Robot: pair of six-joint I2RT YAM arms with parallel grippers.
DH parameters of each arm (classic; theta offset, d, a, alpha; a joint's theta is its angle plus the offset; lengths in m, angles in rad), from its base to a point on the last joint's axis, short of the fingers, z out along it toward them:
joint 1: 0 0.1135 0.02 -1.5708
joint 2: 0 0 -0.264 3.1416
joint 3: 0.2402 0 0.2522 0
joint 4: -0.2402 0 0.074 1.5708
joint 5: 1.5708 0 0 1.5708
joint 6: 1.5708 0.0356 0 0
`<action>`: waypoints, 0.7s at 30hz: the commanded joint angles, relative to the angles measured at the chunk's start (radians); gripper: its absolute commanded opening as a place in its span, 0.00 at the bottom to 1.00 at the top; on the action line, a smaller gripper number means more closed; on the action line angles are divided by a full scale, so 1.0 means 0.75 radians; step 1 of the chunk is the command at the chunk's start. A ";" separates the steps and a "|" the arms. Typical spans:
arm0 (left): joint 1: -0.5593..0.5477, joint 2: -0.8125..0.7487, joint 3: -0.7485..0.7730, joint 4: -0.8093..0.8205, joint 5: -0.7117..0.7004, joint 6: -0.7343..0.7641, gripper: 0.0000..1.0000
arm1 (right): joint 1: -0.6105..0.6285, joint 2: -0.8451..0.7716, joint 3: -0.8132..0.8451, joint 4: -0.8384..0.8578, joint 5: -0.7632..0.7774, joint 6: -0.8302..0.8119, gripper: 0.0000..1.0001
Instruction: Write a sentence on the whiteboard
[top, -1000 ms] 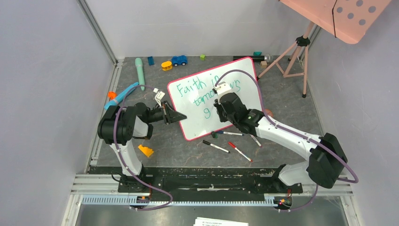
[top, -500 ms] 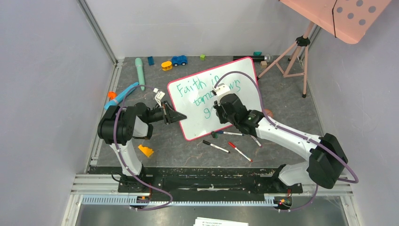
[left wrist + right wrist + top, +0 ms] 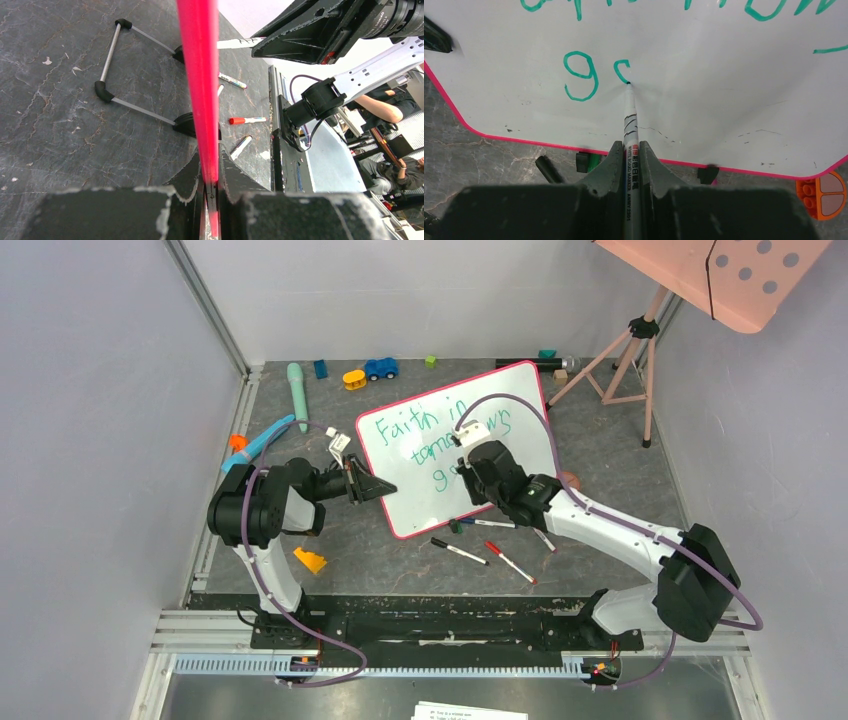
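While the right gripper (image 3: 629,150) is clamped hard on a white-barrelled marker (image 3: 630,122), the tip touches the whiteboard (image 3: 724,110) just ahead of its fingers. It sits at the open end of a half-made curve, beside the "g" that starts the lowest line of the sentence (image 3: 580,75). The left gripper (image 3: 210,186) is pinched narrowly on the board's pink-red rim (image 3: 199,70), which rises straight out from between its jaws. The board stands tilted between the two hands.

The likely trouble is the board giving way. It is steadied only by that thin edge pinch and a wire stand (image 3: 107,75), so a firm push from the pen could swing it away from the right hand and skew the letter. Too light a press, and the stroke breaks. The arm could also smear the wet green ink.

Only the right wrist view shows the tip in contact; from above, the arm covers that spot. The top view alone shows the upper lines beyond the right hand. The left wrist view shows the rim seated in the jaws, the stand, and loose markers (image 3: 247,120) on the table.
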 commanded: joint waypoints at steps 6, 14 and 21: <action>-0.022 -0.026 0.013 0.099 0.081 0.087 0.02 | -0.050 0.019 0.090 -0.022 0.102 -0.043 0.00; -0.023 -0.029 0.011 0.100 0.081 0.087 0.02 | -0.054 0.036 0.116 0.029 0.026 -0.028 0.00; -0.022 -0.030 0.012 0.099 0.083 0.088 0.02 | -0.054 0.025 0.092 0.088 -0.047 -0.018 0.00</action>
